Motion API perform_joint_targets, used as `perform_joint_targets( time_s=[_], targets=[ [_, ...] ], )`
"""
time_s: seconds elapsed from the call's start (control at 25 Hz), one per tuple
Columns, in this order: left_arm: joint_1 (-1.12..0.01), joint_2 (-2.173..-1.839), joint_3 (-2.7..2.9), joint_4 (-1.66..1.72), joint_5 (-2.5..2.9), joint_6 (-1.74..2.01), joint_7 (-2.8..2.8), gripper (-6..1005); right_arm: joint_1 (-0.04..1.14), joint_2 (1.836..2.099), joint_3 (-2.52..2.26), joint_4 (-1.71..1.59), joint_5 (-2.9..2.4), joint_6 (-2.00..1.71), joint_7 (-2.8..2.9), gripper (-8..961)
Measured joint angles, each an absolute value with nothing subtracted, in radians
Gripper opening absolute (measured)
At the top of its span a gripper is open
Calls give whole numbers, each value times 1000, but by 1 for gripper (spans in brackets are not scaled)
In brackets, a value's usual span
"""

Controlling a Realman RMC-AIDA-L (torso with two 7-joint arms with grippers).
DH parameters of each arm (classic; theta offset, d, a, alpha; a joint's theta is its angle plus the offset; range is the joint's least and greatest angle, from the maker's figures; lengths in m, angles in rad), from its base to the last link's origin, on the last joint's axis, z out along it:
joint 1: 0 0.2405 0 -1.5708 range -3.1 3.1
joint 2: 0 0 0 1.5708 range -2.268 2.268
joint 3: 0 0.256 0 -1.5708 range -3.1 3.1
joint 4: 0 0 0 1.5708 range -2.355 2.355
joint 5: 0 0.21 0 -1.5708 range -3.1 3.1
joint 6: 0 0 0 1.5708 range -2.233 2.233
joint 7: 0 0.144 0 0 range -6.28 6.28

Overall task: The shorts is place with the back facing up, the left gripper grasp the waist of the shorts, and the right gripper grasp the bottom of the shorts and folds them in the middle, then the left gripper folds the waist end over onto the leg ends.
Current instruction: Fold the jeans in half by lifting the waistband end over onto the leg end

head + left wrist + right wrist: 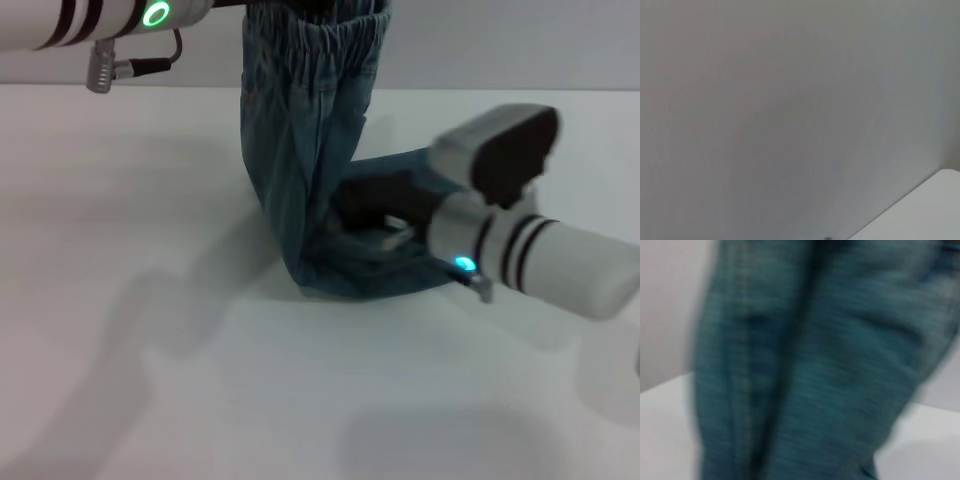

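Observation:
The blue denim shorts [300, 160] hang upright from the top of the head view. The puckered waist [320, 35] is held up high, where my left gripper [300, 5] is shut on it, mostly cut off by the picture's edge. The green-lit left arm [150, 15] reaches in from the upper left. The lower part of the shorts [380, 270] lies folded on the white table. My right gripper [388, 228], on the blue-lit arm, moves above that lying part. The leg ends are hidden. Denim [805, 365] fills the right wrist view.
The white table [200, 380] spreads wide in front and to the left of the shorts. A grey wall stands behind it. The left wrist view holds only the wall and a table corner [925, 215].

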State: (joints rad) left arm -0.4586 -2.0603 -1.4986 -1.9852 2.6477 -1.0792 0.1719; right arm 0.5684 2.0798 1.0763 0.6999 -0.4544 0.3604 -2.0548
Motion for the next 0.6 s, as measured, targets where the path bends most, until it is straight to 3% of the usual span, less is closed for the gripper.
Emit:
perform_joint_targets(
  time_s=[0.6],
  targets=[
    [-424, -2063, -1396, -1870, 2620, -876, 162, 32, 177, 2030, 1387, 959, -597, 366, -2046, 56]
  ],
)
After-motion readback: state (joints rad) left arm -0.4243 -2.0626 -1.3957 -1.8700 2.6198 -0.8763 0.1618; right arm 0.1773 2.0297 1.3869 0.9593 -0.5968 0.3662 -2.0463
